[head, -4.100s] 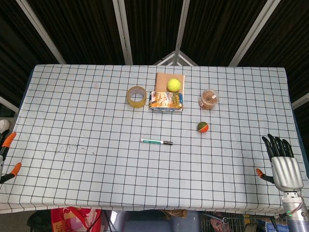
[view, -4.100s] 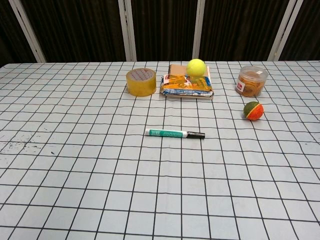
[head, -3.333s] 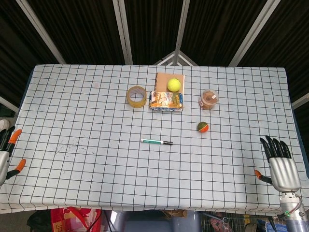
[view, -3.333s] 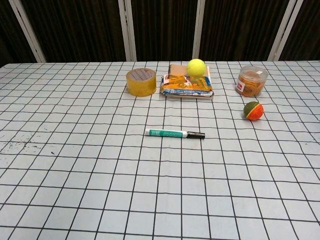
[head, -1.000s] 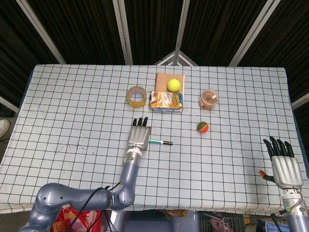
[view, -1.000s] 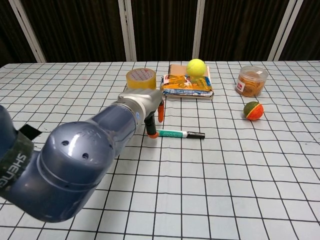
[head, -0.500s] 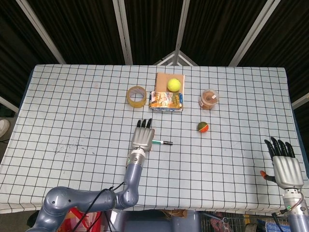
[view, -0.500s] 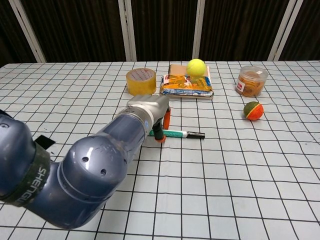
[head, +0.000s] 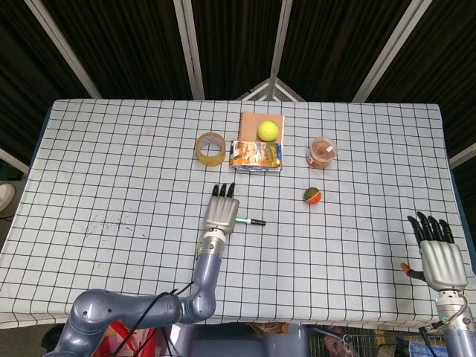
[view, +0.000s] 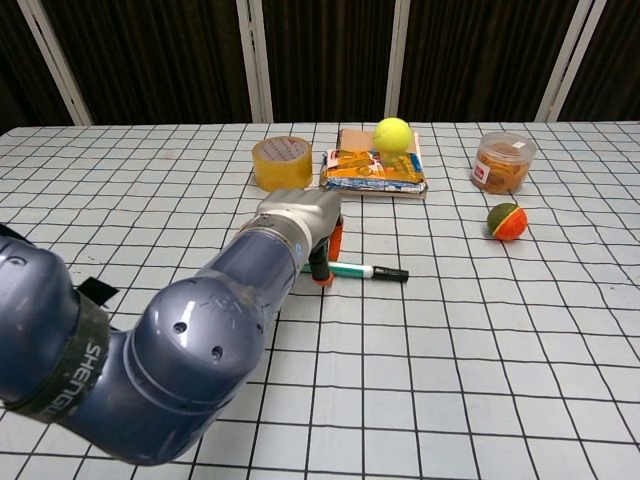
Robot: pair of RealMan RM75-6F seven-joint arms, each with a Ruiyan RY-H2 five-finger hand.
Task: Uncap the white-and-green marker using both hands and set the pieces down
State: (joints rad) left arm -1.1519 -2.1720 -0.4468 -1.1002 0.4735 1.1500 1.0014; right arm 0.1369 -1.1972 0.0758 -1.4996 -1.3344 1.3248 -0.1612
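The white-and-green marker (head: 250,221) (view: 366,271) lies on the checked tablecloth near the table's middle, its black cap pointing right. My left hand (head: 221,212) (view: 304,226) lies flat over the marker's left end, three fingers stretched toward the far side. Its orange-tipped thumb (view: 322,266) is down beside the barrel, and the white end is hidden under the hand. The thumb and a finger close on the marker from both sides. My right hand (head: 439,255) hangs at the table's front right corner, fingers spread and empty, far from the marker; the chest view does not show it.
A yellow tape roll (head: 210,148) (view: 282,163), a snack packet (head: 256,156) (view: 375,172) on a notebook with a tennis ball (head: 268,131) (view: 393,134), and a rubber-band jar (head: 321,152) (view: 503,162) stand behind the marker. An orange-green ball (head: 312,195) (view: 506,221) lies to its right.
My left arm came in from the left edge and laid its hand over the marker's left end. In the last half second the marker's cap end swung slightly toward me. The right hand barely moved.
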